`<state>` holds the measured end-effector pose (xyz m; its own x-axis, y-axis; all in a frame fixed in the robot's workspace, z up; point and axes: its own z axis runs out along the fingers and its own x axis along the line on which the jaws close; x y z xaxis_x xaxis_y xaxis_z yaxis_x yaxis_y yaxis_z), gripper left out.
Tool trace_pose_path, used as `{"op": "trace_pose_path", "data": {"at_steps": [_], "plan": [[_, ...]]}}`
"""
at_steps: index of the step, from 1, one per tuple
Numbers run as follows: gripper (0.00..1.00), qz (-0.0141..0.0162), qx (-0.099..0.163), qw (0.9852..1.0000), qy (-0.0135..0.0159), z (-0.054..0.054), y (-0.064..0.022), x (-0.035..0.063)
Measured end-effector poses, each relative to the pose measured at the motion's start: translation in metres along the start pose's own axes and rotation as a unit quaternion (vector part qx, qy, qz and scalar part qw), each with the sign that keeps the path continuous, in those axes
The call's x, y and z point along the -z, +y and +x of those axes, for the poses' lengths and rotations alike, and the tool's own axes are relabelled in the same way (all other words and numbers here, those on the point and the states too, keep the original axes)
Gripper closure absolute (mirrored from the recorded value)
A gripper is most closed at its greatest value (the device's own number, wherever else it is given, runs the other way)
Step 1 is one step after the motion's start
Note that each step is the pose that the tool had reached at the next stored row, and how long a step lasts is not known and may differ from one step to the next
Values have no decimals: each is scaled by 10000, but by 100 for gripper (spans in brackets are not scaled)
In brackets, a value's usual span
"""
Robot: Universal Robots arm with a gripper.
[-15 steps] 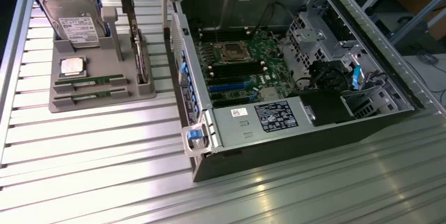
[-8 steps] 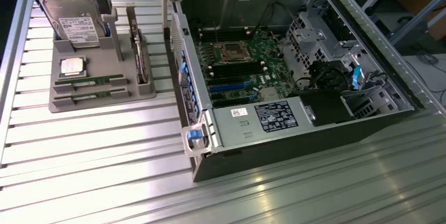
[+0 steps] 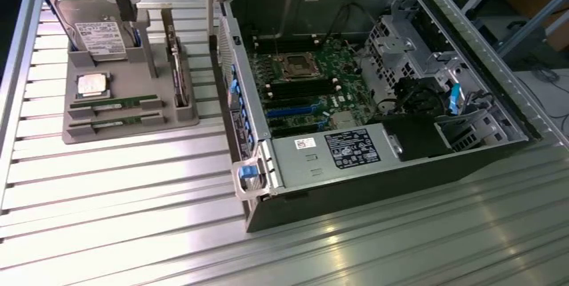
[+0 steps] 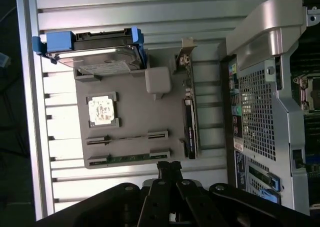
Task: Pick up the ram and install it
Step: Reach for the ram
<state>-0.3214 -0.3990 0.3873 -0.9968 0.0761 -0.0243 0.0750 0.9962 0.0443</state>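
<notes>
Two thin, narrow green circuit-board sticks, the first ram stick (image 3: 116,104) and the second ram stick (image 3: 116,123), stand on edge in parallel cradles of the grey moulded parts tray (image 3: 89,137) in the exterior view. The cradles fix each stick at a known spot, with its top edge free for a pinch. The black-fingered gripper (image 3: 124,11) hangs high above the tray, in line with the large silver hard drive with a white label (image 3: 96,33), well apart from both sticks. The black open-sided computer case (image 3: 294,206) lies on its side at the exterior view's right, so the green motherboard (image 3: 311,76) faces upward for access from above.

In the wrist view, the gripper (image 4: 168,166) has its jaws pressed together with nothing between them (no stick is picked up). The second ram stick (image 4: 129,158) sits in its cradle on the tray (image 4: 135,112), near the square silver CPU chip (image 4: 103,110). Neither stick is installed yet.
</notes>
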Motion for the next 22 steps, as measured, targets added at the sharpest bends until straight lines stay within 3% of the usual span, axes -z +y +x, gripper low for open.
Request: {"op": "trace_pose_path", "data": {"at_steps": [6, 12, 22], "plan": [[89, 5, -2, 10000, 21, 9, -10, -234], [89, 11, -3, 10000, 74, 19, -21, -476], [89, 11, -4, 10000, 78, 19, -22, -494]]}}
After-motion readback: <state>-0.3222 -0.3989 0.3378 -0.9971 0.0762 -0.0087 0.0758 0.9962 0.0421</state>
